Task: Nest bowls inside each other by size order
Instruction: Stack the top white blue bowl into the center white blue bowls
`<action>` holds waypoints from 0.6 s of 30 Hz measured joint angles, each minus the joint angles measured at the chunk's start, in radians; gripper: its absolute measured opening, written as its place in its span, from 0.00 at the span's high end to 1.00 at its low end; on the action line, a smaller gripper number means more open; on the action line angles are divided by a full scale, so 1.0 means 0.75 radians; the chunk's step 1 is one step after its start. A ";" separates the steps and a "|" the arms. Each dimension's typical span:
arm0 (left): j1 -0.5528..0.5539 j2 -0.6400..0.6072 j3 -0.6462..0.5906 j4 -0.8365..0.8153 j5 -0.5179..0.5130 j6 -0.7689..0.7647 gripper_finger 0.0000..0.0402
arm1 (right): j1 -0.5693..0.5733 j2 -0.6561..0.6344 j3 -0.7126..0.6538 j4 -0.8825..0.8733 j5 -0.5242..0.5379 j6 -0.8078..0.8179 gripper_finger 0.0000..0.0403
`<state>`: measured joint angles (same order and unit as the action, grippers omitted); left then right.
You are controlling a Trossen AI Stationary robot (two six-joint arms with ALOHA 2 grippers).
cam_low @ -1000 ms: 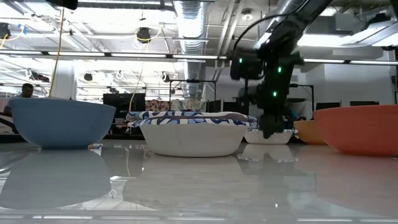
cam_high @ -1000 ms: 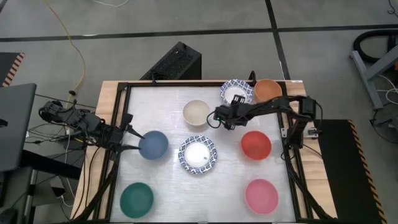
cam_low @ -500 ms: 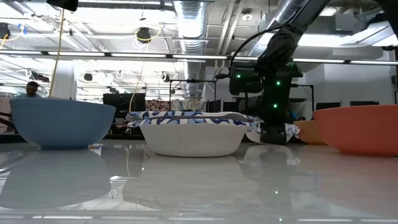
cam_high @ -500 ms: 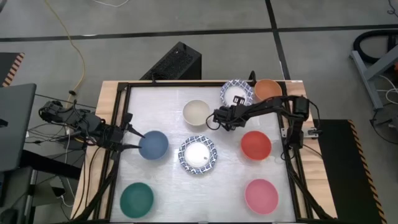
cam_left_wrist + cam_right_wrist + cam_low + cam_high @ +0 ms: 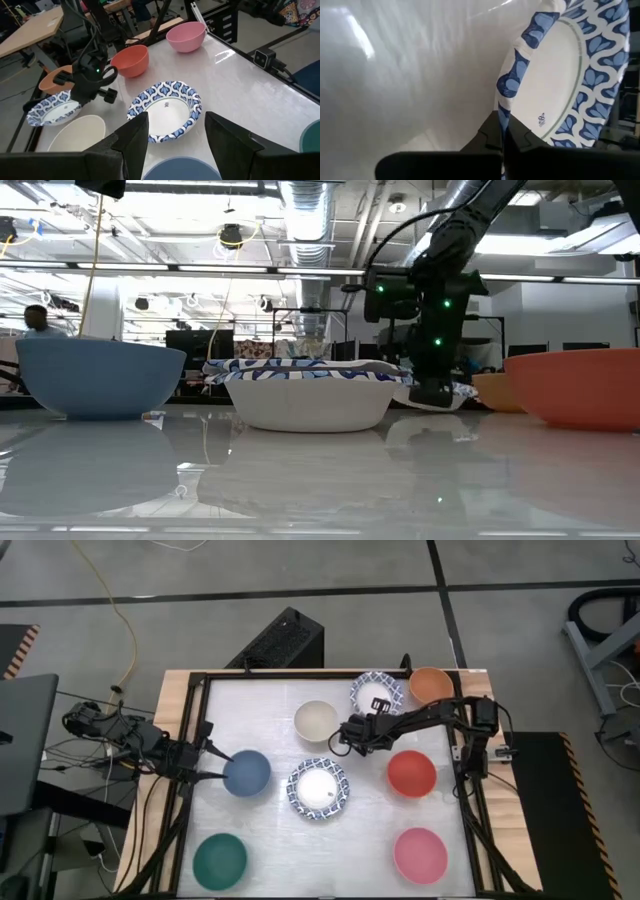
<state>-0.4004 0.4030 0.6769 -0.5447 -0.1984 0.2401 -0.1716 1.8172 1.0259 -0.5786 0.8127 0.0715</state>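
Observation:
A shallow blue-and-white patterned bowl (image 5: 372, 690) sits at the table's far side, and my right gripper (image 5: 366, 716) is shut on its rim. A second patterned bowl (image 5: 320, 789) rests on its base at the table's middle. The cream bowl (image 5: 316, 720), orange bowl (image 5: 431, 684), red bowl (image 5: 411, 773), pink bowl (image 5: 420, 854), dark green bowl (image 5: 220, 859) and slate-blue bowl (image 5: 246, 772) each stand alone. My left gripper (image 5: 214, 764) is open at the left side of the slate-blue bowl. My right gripper pinches the far patterned bowl's rim (image 5: 504, 106) on its near side, one finger inside the bowl and one outside. The fingers slant down from the table's near side. The bowl looks tipped in the hold; whether its base is on the table does not show.
The cream bowl stands close to my right gripper on its left, the red bowl just near of the right arm (image 5: 440, 716). A black frame (image 5: 190, 720) runs round the tabletop. Bare tabletop lies between the green and pink bowls.
My right gripper has moved a little toward the table's left edge, and the far patterned bowl has shifted left with it.

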 joint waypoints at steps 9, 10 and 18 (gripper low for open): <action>0.000 0.000 0.000 -0.013 -0.093 -0.048 0.54 | 0.051 0.001 0.198 -0.184 0.110 -0.002 0.98; 0.000 0.000 0.000 -0.014 -0.106 -0.054 0.54 | 0.057 0.001 0.226 -0.217 0.132 -0.002 0.98; 0.000 0.000 0.000 -0.059 -0.229 -0.033 0.54 | 0.070 0.001 0.495 -0.513 0.246 -0.034 0.98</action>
<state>-0.4002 0.4030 0.6769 -0.5892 -0.3703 0.2157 -0.1192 1.8175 1.3968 -0.9635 0.9970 0.0461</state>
